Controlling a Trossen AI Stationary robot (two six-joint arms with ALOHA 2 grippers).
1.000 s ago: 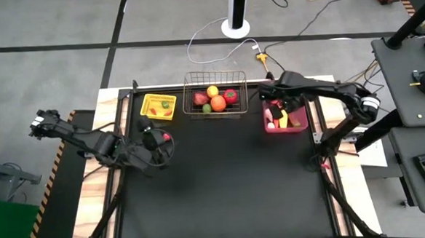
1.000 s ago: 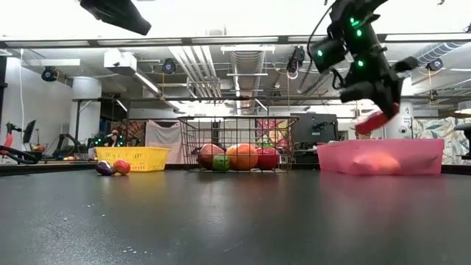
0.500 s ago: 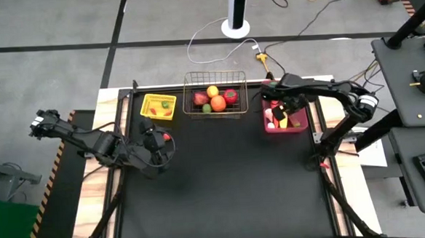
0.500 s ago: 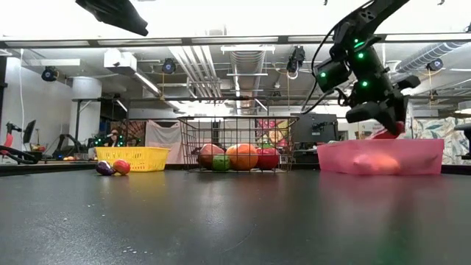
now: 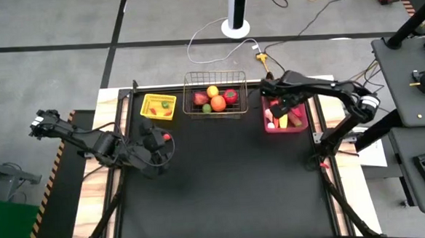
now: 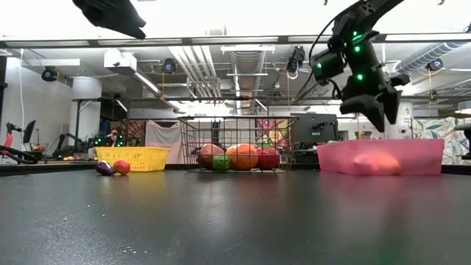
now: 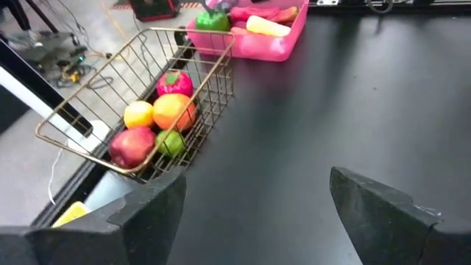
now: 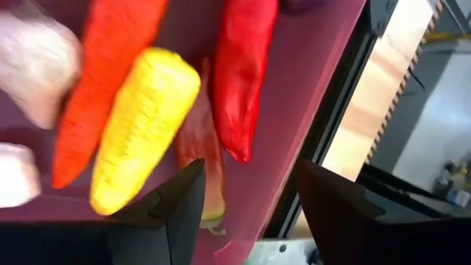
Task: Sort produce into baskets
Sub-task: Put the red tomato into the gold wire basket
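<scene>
My right gripper (image 5: pixel 280 107) hangs open and empty just above the magenta-pink bin (image 6: pixel 412 156) at the table's far right. In the right wrist view its fingers (image 8: pixel 250 169) stand over a red chili pepper (image 8: pixel 243 73), a yellow corn cob (image 8: pixel 147 125) and an orange carrot (image 8: pixel 103 81), which lie on the bin's floor. My left gripper (image 5: pixel 157 143) is open and empty above the table's left part, near a small red fruit (image 5: pixel 169 138) and a purple piece (image 6: pixel 104 168) that rest on the table. The yellow tray (image 5: pixel 148 106) holds two small pieces.
The wire basket (image 5: pixel 214 76) at the far middle holds several fruits: a red apple (image 7: pixel 131 146), an orange (image 7: pixel 171 111), a lemon (image 7: pixel 138 114), a lime (image 7: pixel 170 142) and a red one with a green top (image 7: pixel 174 83). The black table top (image 5: pixel 230 183) stretches toward the near edge.
My right gripper went down above the pink bin with a red piece and let go of it; the piece now lies in the bin. My left gripper has shifted slightly near the red fruit.
</scene>
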